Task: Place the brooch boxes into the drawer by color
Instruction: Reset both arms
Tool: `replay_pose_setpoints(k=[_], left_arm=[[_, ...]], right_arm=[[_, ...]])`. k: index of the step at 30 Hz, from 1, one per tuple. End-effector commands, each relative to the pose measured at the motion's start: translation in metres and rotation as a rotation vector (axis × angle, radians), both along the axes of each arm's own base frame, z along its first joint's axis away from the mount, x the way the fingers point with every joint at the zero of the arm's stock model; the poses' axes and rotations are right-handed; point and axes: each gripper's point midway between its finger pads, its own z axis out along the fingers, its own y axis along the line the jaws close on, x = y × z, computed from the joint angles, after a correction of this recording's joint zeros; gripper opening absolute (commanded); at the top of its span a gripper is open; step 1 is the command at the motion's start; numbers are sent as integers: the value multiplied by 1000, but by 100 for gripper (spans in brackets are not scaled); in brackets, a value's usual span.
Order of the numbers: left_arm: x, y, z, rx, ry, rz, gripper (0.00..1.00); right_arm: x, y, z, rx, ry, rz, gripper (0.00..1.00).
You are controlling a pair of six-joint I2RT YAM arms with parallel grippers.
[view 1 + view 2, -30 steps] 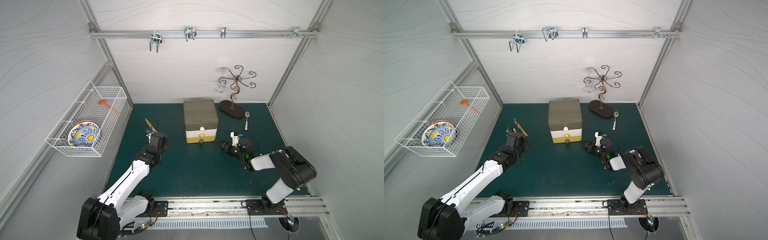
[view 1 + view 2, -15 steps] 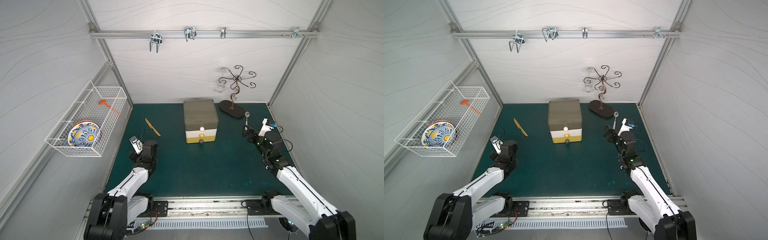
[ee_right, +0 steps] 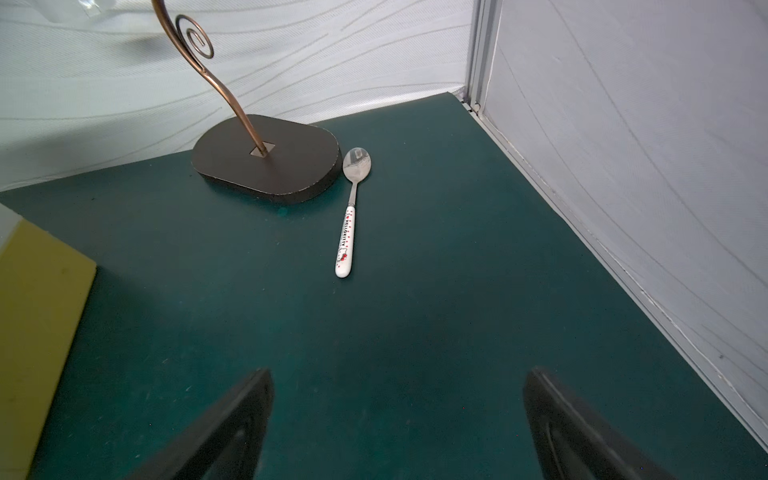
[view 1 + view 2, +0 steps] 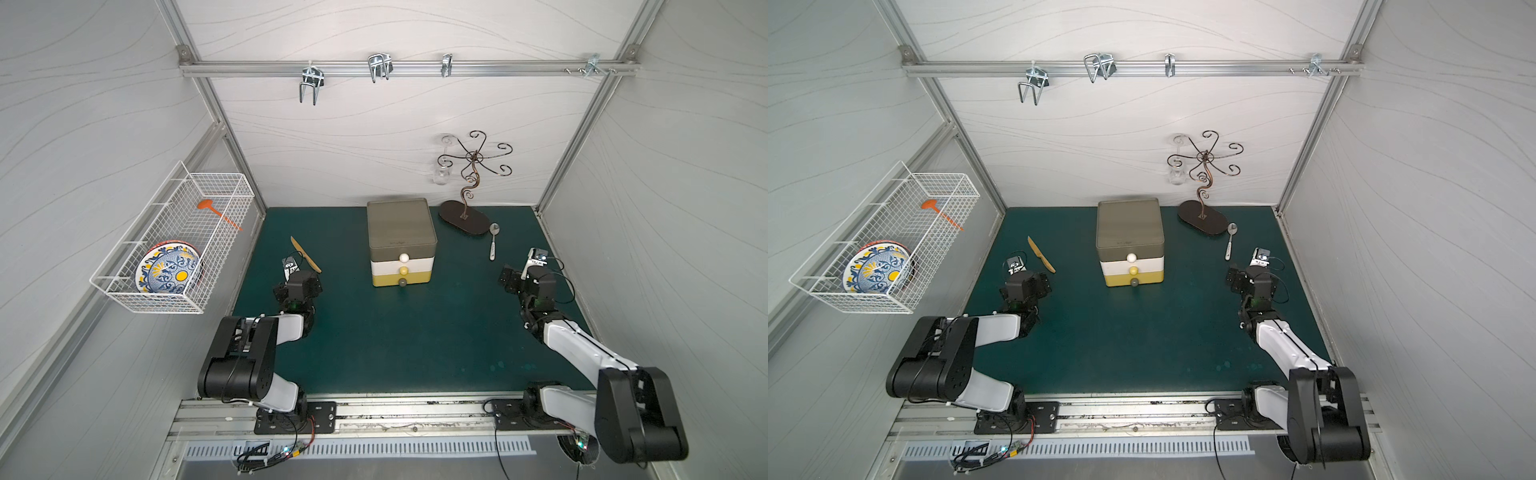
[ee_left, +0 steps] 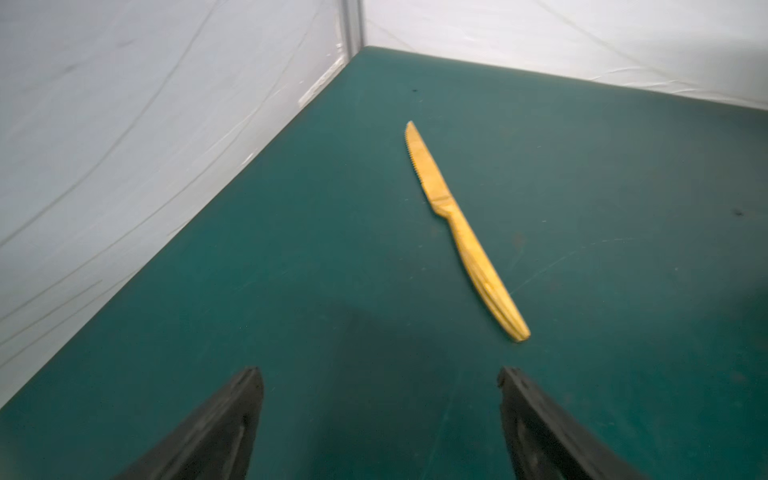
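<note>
The drawer [image 4: 401, 241] [image 4: 1130, 243] stands at the back middle of the green mat, with its olive-grey, white and yellow tiers all pushed in. Its yellow side shows in the right wrist view [image 3: 37, 332]. The brooch boxes are out of view in every frame. My left gripper [image 4: 298, 279] [image 5: 380, 374] hovers low left of the drawer, open and empty, pointing at a wooden knife. My right gripper [image 4: 524, 279] [image 3: 399, 374] is right of the drawer, open and empty, facing a spoon.
A wooden knife [image 4: 305, 254] [image 5: 465, 232] lies ahead of the left gripper. A spoon [image 4: 493, 241] [image 3: 349, 216] lies beside the dark base of a curled metal stand [image 4: 464, 218] [image 3: 266, 160]. A wire basket [image 4: 174, 245] with a plate hangs on the left wall.
The right arm swung from in front of the drawer out to the right side. The left arm folded back a little. Both grippers opened wide.
</note>
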Motion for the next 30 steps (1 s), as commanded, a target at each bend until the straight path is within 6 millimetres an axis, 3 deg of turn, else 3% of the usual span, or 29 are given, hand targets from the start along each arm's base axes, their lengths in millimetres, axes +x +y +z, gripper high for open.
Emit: replay_pose_setpoints(k=[1, 11, 13, 30], left_arm=[[20, -10, 22, -10, -93, -80, 92], [21, -21, 14, -16, -121, -162, 94], [21, -21, 13, -21, -105, -162, 98], [21, -21, 14, -11, -109, -161, 100]], right_arm=[[16, 8, -1, -21, -60, 74, 99], [29, 46, -50, -47, -50, 294, 99], [33, 58, -53, -71, 4, 342, 99], [34, 57, -55, -30, 12, 357, 99]])
